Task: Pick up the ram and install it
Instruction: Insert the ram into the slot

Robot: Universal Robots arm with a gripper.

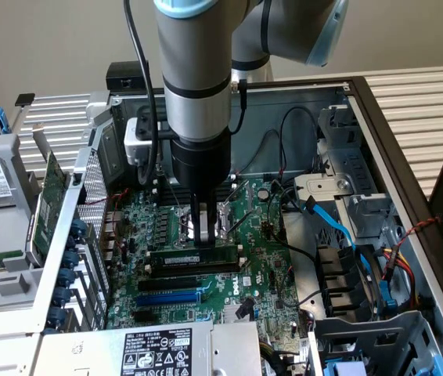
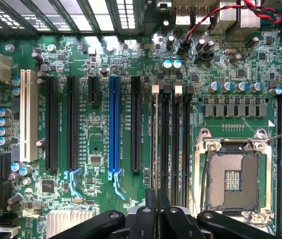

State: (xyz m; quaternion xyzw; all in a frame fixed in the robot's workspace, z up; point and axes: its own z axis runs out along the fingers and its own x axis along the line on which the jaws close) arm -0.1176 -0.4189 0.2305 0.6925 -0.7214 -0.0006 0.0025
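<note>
The ram [image 1: 176, 258] is a long thin green stick with a label. It stands on edge in a black memory slot on the motherboard [image 1: 253, 274], the one nearest the expansion slots. My gripper [image 1: 199, 241] comes straight down onto its middle, fingers pinched on the top edge. In the wrist view the ram [image 2: 155, 139] appears edge-on as a thin line running into the narrow gap of my gripper [image 2: 157, 199]. White latches [image 2: 155, 88] sit at the far end of the slots.
The open CPU socket [image 2: 230, 179] lies just beside the memory slots. Black and blue expansion slots [image 2: 114, 124] lie on the other side. A green expansion card [image 1: 45, 204] stands at the exterior view's left. Blue and black cables [image 1: 339, 227] crowd the drive bay on the right.
</note>
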